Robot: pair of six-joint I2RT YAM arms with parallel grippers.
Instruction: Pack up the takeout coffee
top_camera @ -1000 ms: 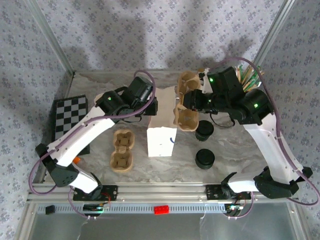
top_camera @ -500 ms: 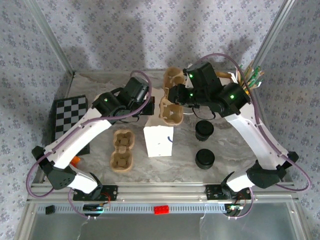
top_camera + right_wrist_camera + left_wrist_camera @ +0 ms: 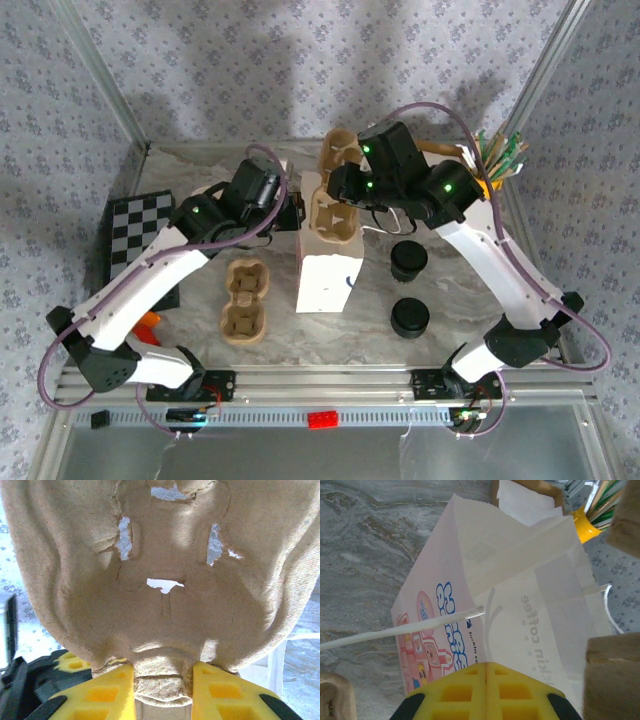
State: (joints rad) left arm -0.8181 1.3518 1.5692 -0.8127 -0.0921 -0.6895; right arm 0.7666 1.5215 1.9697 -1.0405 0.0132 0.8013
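Note:
The white paper bag (image 3: 328,282) stands open mid-table. My left gripper (image 3: 292,215) is shut on its back-left rim; in the left wrist view the yellow jaws (image 3: 486,664) meet on the bag (image 3: 530,580) wall. My right gripper (image 3: 347,190) is shut on a brown pulp carrier (image 3: 335,200), held over the bag's mouth. The right wrist view has the carrier (image 3: 165,565) pinched by its narrow middle between the jaws (image 3: 163,676). The takeout coffee shows as two dark round pieces right of the bag: one (image 3: 408,260) farther back and one with a flat black lid (image 3: 410,318) nearer.
A second pulp carrier (image 3: 245,300) lies left of the bag. A checkerboard (image 3: 140,235) rests at the left edge, with a small orange thing (image 3: 150,320) near it. A holder of sticks (image 3: 497,158) stands at the back right.
My right arm swung the carrier left from the back right until it hangs over the bag. My left gripper closed on the bag's rim, and the bag shifted slightly.

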